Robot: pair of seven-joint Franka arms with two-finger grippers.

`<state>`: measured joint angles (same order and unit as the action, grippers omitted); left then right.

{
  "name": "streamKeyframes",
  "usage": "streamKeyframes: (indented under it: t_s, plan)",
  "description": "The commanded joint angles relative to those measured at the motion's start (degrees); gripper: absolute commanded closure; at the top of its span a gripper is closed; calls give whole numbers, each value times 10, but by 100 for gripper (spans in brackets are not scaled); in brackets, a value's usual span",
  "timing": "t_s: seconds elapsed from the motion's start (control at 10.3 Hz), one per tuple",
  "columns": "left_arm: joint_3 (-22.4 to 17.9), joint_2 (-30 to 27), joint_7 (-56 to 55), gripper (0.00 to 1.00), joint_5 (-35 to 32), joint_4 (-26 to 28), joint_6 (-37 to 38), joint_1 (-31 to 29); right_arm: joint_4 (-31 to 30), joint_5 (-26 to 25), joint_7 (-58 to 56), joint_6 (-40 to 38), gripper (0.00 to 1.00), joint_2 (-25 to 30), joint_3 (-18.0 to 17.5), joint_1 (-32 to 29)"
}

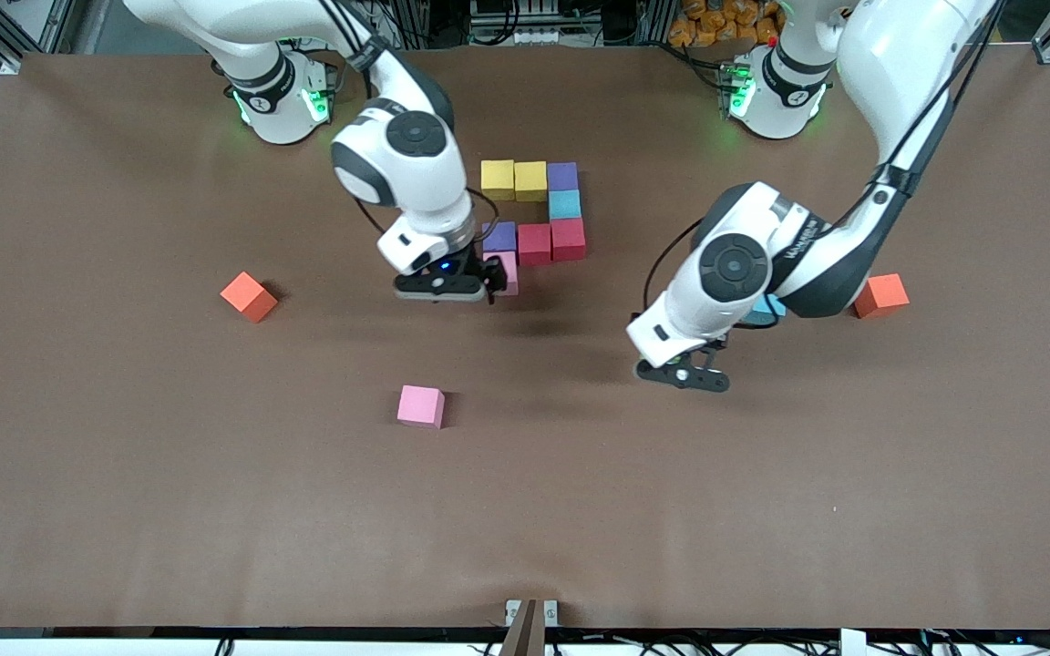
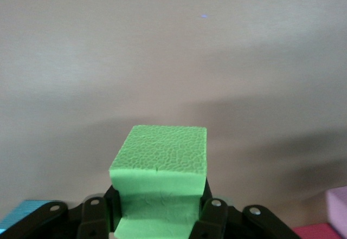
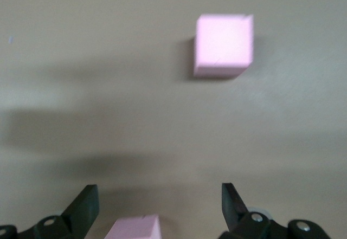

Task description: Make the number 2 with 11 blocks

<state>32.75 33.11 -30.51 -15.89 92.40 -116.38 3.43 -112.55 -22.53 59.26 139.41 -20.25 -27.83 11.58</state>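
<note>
Part of the number 2 lies mid-table: two yellow blocks, a purple block, a light blue one, two red ones, a second purple one and a pink block. My right gripper is open high over that pink block, fingers apart from it. My left gripper, over bare table toward the left arm's end, is shut on a green block, which the hand hides in the front view.
Loose blocks lie about: a pink one nearer the front camera, an orange one toward the right arm's end, another orange one, and a light blue one half hidden under the left arm.
</note>
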Motion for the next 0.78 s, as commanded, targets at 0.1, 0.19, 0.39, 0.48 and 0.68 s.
streamKeyframes:
  t_s: [0.1,0.19,0.39,0.48,0.68]
  plan:
    - [-8,63,-63,59,10,-75,15,53,29,-15,-56,-3,0,-38,-24,-106]
    - [-11,74,-87,59,11,-85,16,71,49,-17,-83,-1,0,-64,-31,-144]
    - [-49,99,-121,61,16,-137,45,138,72,-16,-159,-2,0,-98,-61,-232]
    - [-85,108,-132,62,44,-163,54,178,73,-15,-211,-2,0,-107,-85,-288]
    - [-153,112,-136,63,104,-186,53,247,73,-13,-314,-8,0,-120,-118,-374]
